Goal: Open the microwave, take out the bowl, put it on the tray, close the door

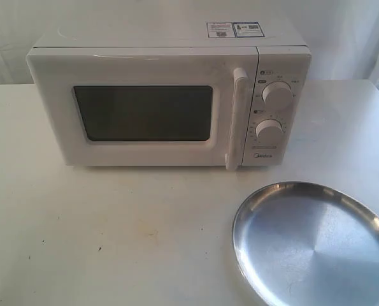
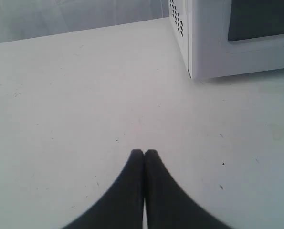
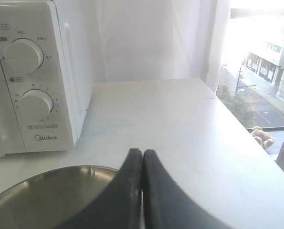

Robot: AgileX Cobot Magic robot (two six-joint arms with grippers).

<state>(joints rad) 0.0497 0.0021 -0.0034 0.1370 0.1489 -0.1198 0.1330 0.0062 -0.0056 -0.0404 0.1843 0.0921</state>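
Observation:
The white microwave (image 1: 170, 102) stands at the back of the table, its door (image 1: 144, 111) closed with the vertical bar handle (image 1: 235, 118) beside the two dials. No bowl is in view. The steel tray (image 1: 313, 245) lies at the front right, with nothing on it. My left gripper (image 2: 144, 152) is shut with nothing in it, low over bare table short of the microwave's corner (image 2: 199, 43). Over the tray's edge (image 3: 41, 191), my right gripper (image 3: 142, 151) is also shut and holds nothing, with the dial panel (image 3: 29, 81) ahead of it. Neither gripper shows in the exterior view.
The white table (image 1: 113, 229) spreads in front of the microwave. A pale curtain (image 3: 151, 38) hangs behind it, and the table's right edge (image 3: 237, 124) drops off beside a window.

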